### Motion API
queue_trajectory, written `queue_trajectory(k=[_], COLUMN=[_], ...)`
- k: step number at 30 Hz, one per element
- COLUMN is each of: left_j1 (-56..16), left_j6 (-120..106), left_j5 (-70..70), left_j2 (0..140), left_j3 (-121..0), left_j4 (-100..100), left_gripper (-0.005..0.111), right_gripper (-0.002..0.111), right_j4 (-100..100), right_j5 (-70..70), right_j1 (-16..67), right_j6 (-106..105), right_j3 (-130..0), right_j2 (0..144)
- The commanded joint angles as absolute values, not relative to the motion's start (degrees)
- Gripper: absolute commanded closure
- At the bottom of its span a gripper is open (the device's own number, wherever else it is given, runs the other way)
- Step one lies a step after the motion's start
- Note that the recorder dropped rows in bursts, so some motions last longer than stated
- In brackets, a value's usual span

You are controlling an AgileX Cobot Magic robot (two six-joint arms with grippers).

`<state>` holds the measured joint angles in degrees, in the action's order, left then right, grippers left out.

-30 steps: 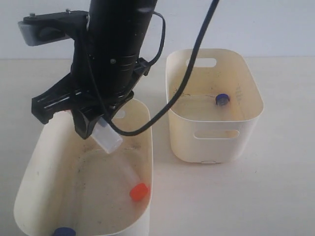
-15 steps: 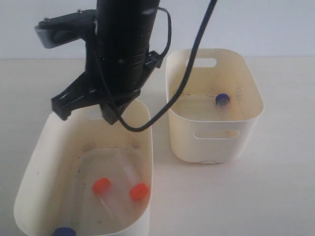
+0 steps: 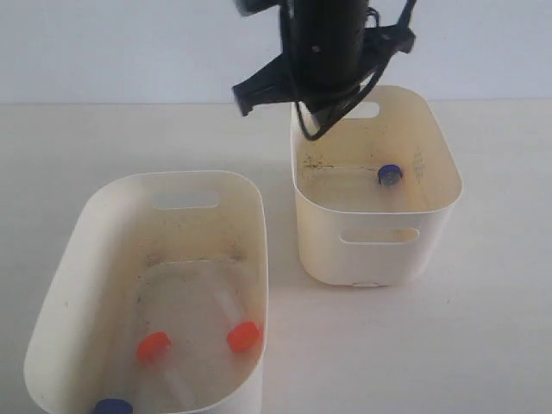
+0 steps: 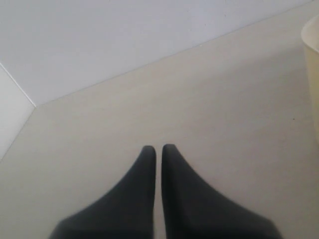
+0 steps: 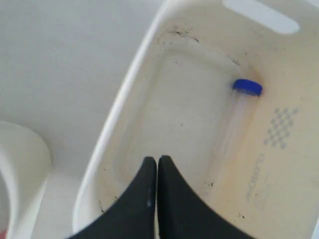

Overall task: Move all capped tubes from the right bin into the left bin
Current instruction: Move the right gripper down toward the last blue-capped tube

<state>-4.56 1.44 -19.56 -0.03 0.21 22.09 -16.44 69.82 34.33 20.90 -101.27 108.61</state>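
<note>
The left bin (image 3: pixel 86 259) holds two orange-capped tubes (image 3: pixel 154 346) (image 3: pixel 244 335) and a blue-capped tube (image 3: pixel 113 405) at its front edge. One blue-capped tube (image 3: pixel 390 174) lies in the right bin (image 3: pixel 379 250). In the right wrist view that tube (image 5: pixel 234 119) rests along the bin's wall, its cap (image 5: pixel 247 87) pointing away from the fingers. My right gripper (image 5: pixel 157 159) hangs shut and empty above this bin's floor, and its arm (image 3: pixel 328 52) hangs over the bin's back left corner. My left gripper (image 4: pixel 158 148) is shut and empty over bare table.
The two bins stand side by side on a pale table (image 3: pixel 483 345) with a narrow gap between them. A cream bin edge (image 4: pixel 311 74) shows at the side of the left wrist view. Dark specks dot both bin floors.
The right arm swung from above the left bin over to the right bin. The orange-capped tube it let go now lies on the left bin's floor, having rolled frontward.
</note>
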Motion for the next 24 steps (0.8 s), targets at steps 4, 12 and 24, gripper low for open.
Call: queue_trajectory(k=[4, 12, 24], left_j1=[-4.9, -4.9, -4.9], left_j6=[2.0, 2.0, 2.0], left_j5=[-19.3, -19.3, -19.3], left_j2=[0.0, 0.0, 0.0], left_j3=[0.0, 0.0, 0.0], left_j4=[21.9, 21.9, 21.9], left_gripper=[0.102, 0.102, 0.102], right_gripper=[0.109, 0.109, 0.109], right_j4=[0.0, 0.8, 0.8], right_j5=[70.0, 70.0, 70.0], right_j1=[21.2, 18.2, 18.2], right_j6=[19.8, 19.3, 18.9], right_j3=[-101.2, -101.2, -101.2], right_j2=[108.6, 112.5, 121.0])
